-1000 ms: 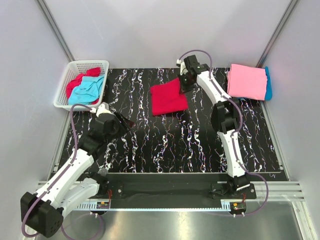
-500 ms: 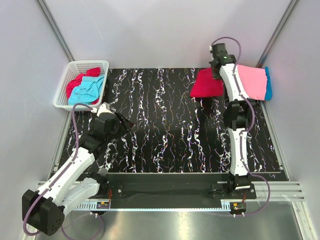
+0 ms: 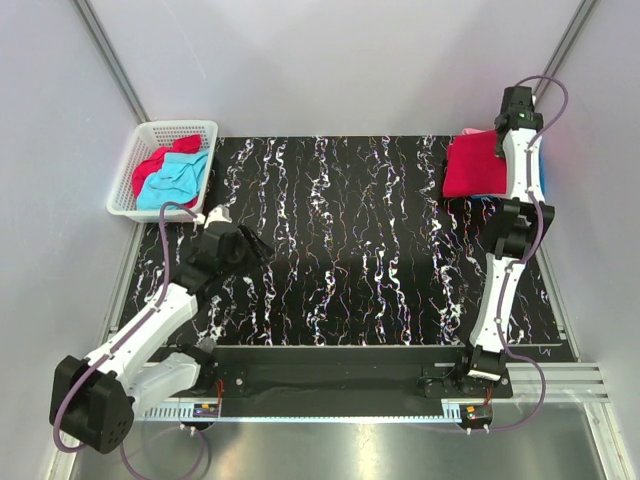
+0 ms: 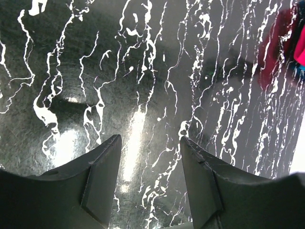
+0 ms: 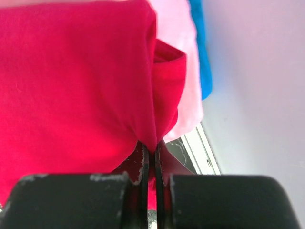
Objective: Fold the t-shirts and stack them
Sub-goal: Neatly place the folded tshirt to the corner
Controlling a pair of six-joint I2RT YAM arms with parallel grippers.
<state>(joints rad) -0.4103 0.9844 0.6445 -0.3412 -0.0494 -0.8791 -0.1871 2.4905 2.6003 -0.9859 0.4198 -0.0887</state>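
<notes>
A folded crimson red t-shirt (image 3: pixel 470 168) lies over the stack at the far right of the mat. My right gripper (image 3: pixel 512 135) is shut on its edge; in the right wrist view the red cloth (image 5: pixel 71 81) is pinched between my fingers (image 5: pixel 150 157). Below it show a pink t-shirt (image 5: pixel 178 52) and a turquoise blue t-shirt (image 5: pixel 202 47). More crumpled t-shirts, a red one (image 3: pixel 152 165) and a turquoise one (image 3: pixel 172 184), lie in the white basket (image 3: pixel 150 130). My left gripper (image 3: pixel 252 243) is open and empty above the black mat (image 4: pixel 143 71).
The white lattice basket stands at the far left, off the mat's corner. Grey walls with metal posts close in the left, back and right. The mat's right edge and a metal rail (image 5: pixel 202 148) lie right by the stack.
My right gripper has carried the folded red t-shirt from the mat's far middle rightwards onto the pink and blue stack. My left arm has shifted slightly.
</notes>
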